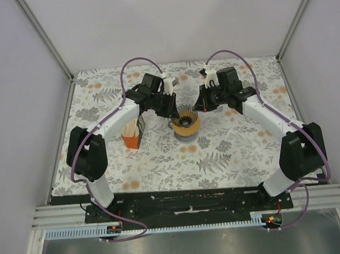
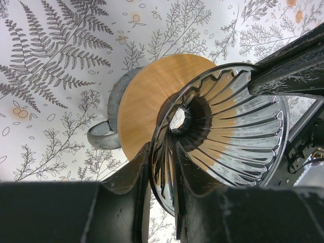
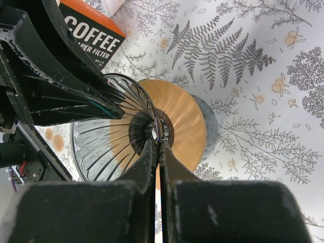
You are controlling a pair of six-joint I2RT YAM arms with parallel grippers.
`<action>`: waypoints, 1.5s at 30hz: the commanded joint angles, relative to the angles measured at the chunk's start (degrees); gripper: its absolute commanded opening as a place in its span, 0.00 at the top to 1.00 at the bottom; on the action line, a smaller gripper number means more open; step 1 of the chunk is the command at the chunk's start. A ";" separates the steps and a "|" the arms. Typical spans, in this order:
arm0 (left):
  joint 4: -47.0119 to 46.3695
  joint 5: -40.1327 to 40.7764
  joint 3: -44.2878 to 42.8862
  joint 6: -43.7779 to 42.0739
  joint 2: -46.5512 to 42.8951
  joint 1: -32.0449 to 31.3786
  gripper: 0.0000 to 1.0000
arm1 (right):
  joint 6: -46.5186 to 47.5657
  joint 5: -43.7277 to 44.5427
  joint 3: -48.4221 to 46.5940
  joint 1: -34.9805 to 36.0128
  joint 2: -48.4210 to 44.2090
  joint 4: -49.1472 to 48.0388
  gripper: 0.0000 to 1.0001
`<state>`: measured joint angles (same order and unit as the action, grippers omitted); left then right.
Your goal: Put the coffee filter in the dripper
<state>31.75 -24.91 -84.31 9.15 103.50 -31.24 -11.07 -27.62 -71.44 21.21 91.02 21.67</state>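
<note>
Left fingers [image 2: 163, 152]: closed down, pinching the dripper [image 2: 238, 131] rim between them.
Right fingers [image 3: 158, 148]: almost together, clamping the opposite rim.

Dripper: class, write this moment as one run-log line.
left gripper: shut on dripper rim | right gripper: shut on opposite rim | dripper: empty | coffee filter: in orange box

We bend our left arm [image 1: 112, 121] and right arm [image 1: 268, 114] inward to the dripper [image 1: 185, 121]. Our left hand [image 2: 163, 152] pinches its left rim, fingers closed tight; our right hand [image 3: 158, 144] pinches the right rim likewise.
</note>
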 commanded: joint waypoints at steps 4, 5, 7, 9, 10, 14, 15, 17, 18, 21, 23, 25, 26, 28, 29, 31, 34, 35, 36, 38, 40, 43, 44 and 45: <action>-0.98 3.02 4.86 -5.81 0.12 -2.59 0.98 | 5.36 5.82 9.56 1.73 3.99 -1.98 1.00; -1.07 3.20 5.03 -5.89 0.21 -2.68 0.98 | 5.18 6.08 10.26 1.81 3.99 -2.33 1.00; -1.07 3.20 5.21 -5.90 0.91 -2.77 0.98 | 5.27 6.78 10.88 1.82 4.51 -2.86 1.00; -1.07 3.02 5.47 -5.90 1.70 -2.68 0.98 | 5.36 7.31 11.14 1.82 5.21 -2.77 1.00; -0.99 2.93 5.56 -5.81 2.05 -2.77 0.98 | 5.36 7.49 11.15 1.82 5.57 -2.69 1.00; -0.46 3.28 5.65 -5.63 3.19 -2.51 0.98 | 5.01 7.05 10.27 1.90 5.75 -1.20 1.00; -0.28 3.20 5.56 -5.63 3.20 -2.42 0.98 | 5.01 7.22 10.01 1.90 5.31 -0.84 1.00; -0.28 2.94 5.13 -5.72 3.20 -2.33 0.98 | 5.09 7.58 9.13 1.81 4.34 -0.05 1.00; -0.20 2.59 4.69 -5.89 3.02 -2.33 0.97 | 5.18 7.49 8.60 1.90 3.82 0.56 1.00; 0.59 2.14 2.15 -6.42 1.53 -2.24 0.85 | 4.92 6.88 6.32 2.08 2.23 2.32 1.00; 1.30 2.06 0.12 -6.95 0.39 -2.07 0.77 | 4.57 6.52 4.39 2.25 1.70 3.46 0.94; 2.35 2.06 -1.98 -7.21 -0.49 -1.80 0.70 | 4.30 6.17 2.45 2.60 1.44 4.52 0.90; 2.79 1.88 -2.95 -7.39 -0.76 -1.63 0.67 | 4.13 6.00 1.40 2.87 1.26 5.04 0.88; 4.02 1.62 -4.71 -7.83 -1.37 -1.28 0.63 | 4.04 6.08 -0.36 3.13 1.17 5.92 0.84; 4.55 1.44 -5.76 -8.09 -1.55 -1.10 0.62 | 4.04 6.00 -1.24 3.22 1.09 6.36 0.83; 5.34 0.83 -6.74 -8.35 -1.99 -0.75 0.57 | 3.95 5.82 -2.91 3.40 0.82 7.15 0.80; 6.22 0.39 -7.88 -8.71 -2.60 -0.48 0.51 | 4.13 5.21 -4.93 3.57 0.38 7.86 0.75; 6.48 0.21 -8.32 -8.88 -2.87 -0.31 0.49 | 3.95 5.03 -5.37 3.66 0.12 7.95 0.74; 6.66 -0.14 -8.67 -8.80 -3.13 -0.13 0.48 | 4.04 4.85 -5.81 3.66 0.03 8.12 0.72; 7.10 -0.75 -9.90 -8.88 -3.66 0.22 0.46 | 4.04 4.59 -6.60 3.75 -0.32 8.39 0.69; 7.71 -1.11 -11.22 -9.06 -4.45 0.92 0.42 | 4.04 4.24 -7.22 3.75 -0.76 8.65 0.66; 9.20 -1.99 -13.15 -11.25 -5.68 2.32 0.37 | 4.04 3.89 -8.10 3.75 -1.11 8.83 0.62; 9.64 -2.25 -13.77 -11.52 -6.12 3.02 0.35 | 4.04 3.54 -8.54 3.75 -1.29 9.00 0.61; 9.82 -2.60 -13.95 -11.78 -6.64 3.73 0.34 | 4.04 3.36 -8.89 3.75 -1.46 9.09 0.60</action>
<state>40.07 -24.69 -94.17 1.15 101.73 -29.82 -7.77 -22.98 -76.71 24.64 91.24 30.09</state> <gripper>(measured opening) 0.641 0.379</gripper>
